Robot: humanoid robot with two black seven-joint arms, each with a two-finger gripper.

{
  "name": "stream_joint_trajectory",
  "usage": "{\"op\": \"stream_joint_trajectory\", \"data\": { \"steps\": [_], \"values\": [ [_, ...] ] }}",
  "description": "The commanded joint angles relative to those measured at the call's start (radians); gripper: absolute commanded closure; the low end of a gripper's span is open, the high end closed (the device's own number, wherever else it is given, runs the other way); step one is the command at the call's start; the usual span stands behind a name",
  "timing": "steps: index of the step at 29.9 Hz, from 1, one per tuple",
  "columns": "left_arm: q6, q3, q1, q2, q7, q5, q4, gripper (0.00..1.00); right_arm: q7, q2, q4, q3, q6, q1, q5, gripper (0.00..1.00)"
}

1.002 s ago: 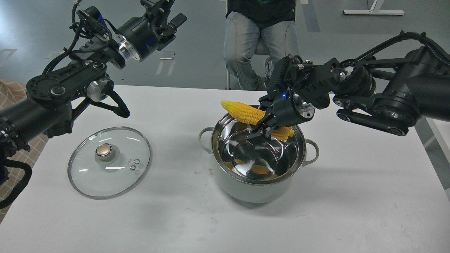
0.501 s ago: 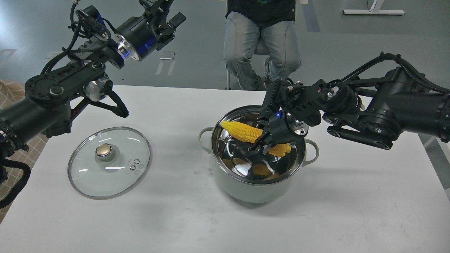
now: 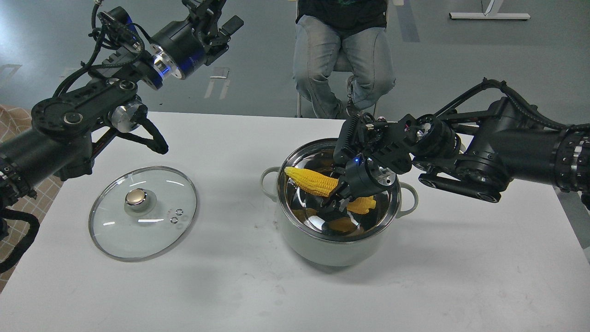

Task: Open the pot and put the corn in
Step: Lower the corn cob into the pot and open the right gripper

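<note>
The pale grey-green pot stands open in the middle of the white table, its steel inside showing. My right gripper reaches down into the pot's mouth from the right and is shut on the yellow corn at its middle. The cob lies level across the pot, below the rim, its tapered end pointing left. My left gripper is raised high at the back left, far from the pot, and its fingers cannot be told apart.
The glass lid with a brass-coloured knob lies flat on the table left of the pot. A seated person is behind the table's far edge. A checked cloth shows at the far left.
My right gripper has gone down and slightly left with the corn, from above the rim to inside the pot. The left arm has barely moved.
</note>
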Motion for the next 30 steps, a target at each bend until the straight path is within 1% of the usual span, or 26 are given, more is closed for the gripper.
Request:
{"op": "stream_joint_trajectory", "data": {
  "steps": [1,2,4,6,8,12,22,23,24,25,26,29,30],
  "values": [
    [0.0,0.0,0.0,0.0,0.0,0.0,0.001,0.06,0.0,0.001,-0.006,-0.001,0.0,-0.002,0.0,0.89],
    [0.0,0.0,0.0,0.0,0.0,0.0,0.0,0.06,0.0,0.001,-0.006,-0.001,0.0,-0.002,0.0,0.87],
    [0.0,0.0,0.0,0.001,0.0,0.0,0.0,0.06,0.0,0.001,-0.008,-0.001,-0.003,-0.002,0.0,0.77],
    [0.0,0.0,0.0,0.001,0.0,0.0,0.001,0.06,0.0,-0.001,-0.008,-0.001,-0.003,-0.002,0.0,0.7],
    [0.0,0.0,0.0,0.001,0.0,0.0,0.0,0.06,0.0,-0.001,-0.008,-0.001,-0.003,-0.002,0.0,0.66],
    [0.0,-0.001,0.0,0.0,0.0,-0.001,0.001,0.06,0.0,-0.001,-0.006,-0.001,-0.005,-0.002,0.012,0.52],
    [0.0,-0.002,0.0,0.001,0.0,-0.001,0.0,0.05,0.0,-0.001,-0.005,-0.001,-0.006,-0.002,0.02,0.34],
    [0.0,-0.003,0.0,0.001,0.0,0.0,0.0,0.05,0.0,-0.001,-0.006,0.001,-0.008,-0.001,0.02,0.29],
    [0.0,-0.002,0.0,0.0,0.0,0.0,0.001,0.05,0.0,-0.002,-0.005,0.001,-0.008,0.001,0.02,0.22],
    [0.0,-0.002,0.0,0.0,0.0,0.0,0.0,0.05,0.0,-0.004,-0.005,0.001,-0.008,0.002,0.02,0.18],
    [0.0,-0.003,0.0,-0.002,0.0,0.0,0.001,0.05,0.0,-0.005,-0.003,0.001,-0.008,0.004,0.021,0.12],
    [0.0,-0.002,0.0,-0.004,0.0,0.003,0.001,0.05,0.0,-0.008,-0.002,0.001,-0.008,0.005,0.021,0.08],
    [0.0,-0.002,0.0,-0.005,0.0,0.003,0.001,0.05,0.0,-0.008,-0.002,0.002,-0.008,0.007,0.021,0.08]
  ]
}}
